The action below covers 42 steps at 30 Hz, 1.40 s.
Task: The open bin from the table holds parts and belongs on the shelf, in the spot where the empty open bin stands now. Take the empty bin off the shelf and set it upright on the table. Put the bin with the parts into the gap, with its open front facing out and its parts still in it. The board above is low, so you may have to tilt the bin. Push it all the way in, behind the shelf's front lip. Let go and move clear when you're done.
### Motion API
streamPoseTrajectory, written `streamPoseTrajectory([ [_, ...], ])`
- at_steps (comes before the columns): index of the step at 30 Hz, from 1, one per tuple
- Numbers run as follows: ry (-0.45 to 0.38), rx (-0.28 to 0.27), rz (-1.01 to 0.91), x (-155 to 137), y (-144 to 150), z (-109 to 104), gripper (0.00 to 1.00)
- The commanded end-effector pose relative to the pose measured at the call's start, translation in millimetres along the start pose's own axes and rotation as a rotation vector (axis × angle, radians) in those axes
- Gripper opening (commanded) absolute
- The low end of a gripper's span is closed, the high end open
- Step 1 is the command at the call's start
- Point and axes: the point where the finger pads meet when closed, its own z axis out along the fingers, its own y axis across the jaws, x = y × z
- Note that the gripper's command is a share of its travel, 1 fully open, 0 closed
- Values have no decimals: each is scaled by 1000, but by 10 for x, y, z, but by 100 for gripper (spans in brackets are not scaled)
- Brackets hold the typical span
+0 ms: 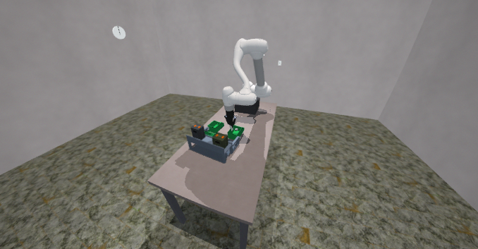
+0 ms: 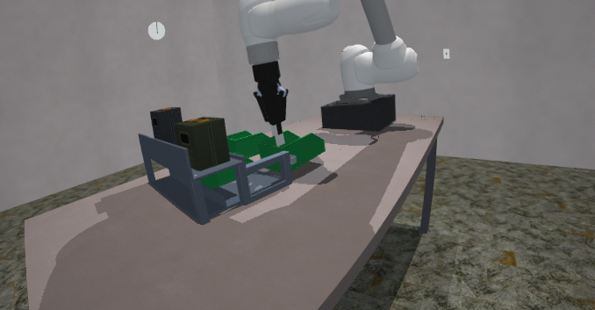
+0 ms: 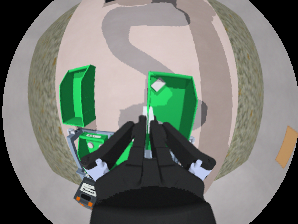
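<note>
Grey walls and a mottled stone-like floor surround the long table (image 1: 225, 187) (image 2: 219, 260) (image 3: 117, 75). A wall clock (image 1: 119, 32) (image 2: 156, 31) is mounted on one wall. The arm is mounted on a black base block (image 1: 247, 107) (image 2: 357, 115) at the far end of the table.

The Robotiq gripper (image 1: 231, 128) (image 2: 278, 138) (image 3: 147, 112) is pointed downward, its fingers closed nearly together, with one thin side wall of the open green parts bin (image 1: 236, 132) (image 2: 307, 150) (image 3: 172, 105) clamped between the tips. The parts bin is suspended above the table, near the shelf, and its shadow is cast below. A pale part (image 3: 158, 85) is visible inside it, close to one end.

The empty green bin (image 1: 216, 125) (image 2: 247, 143) (image 3: 77, 97) is set upright on the table, beside the shelf and apart from the parts bin. The blue-grey shelf (image 1: 206, 150) (image 2: 199, 205) (image 3: 73, 137) is fitted with an upper board, on which a dark grey case (image 1: 197, 132) (image 2: 166, 125) (image 3: 84, 194) and an olive case (image 1: 220, 140) (image 2: 204, 145) are stood. Further green contents are partly hidden beneath.
</note>
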Motion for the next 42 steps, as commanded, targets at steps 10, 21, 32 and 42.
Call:
streamPoseTrajectory([
  [10, 5, -3, 0, -56, -5, -10, 10],
  [21, 6, -4, 0, -146, -4, -19, 10],
  [32, 6, -4, 0, -239, -3, -28, 10],
  [42, 6, -4, 0, -332, -1, -38, 10],
])
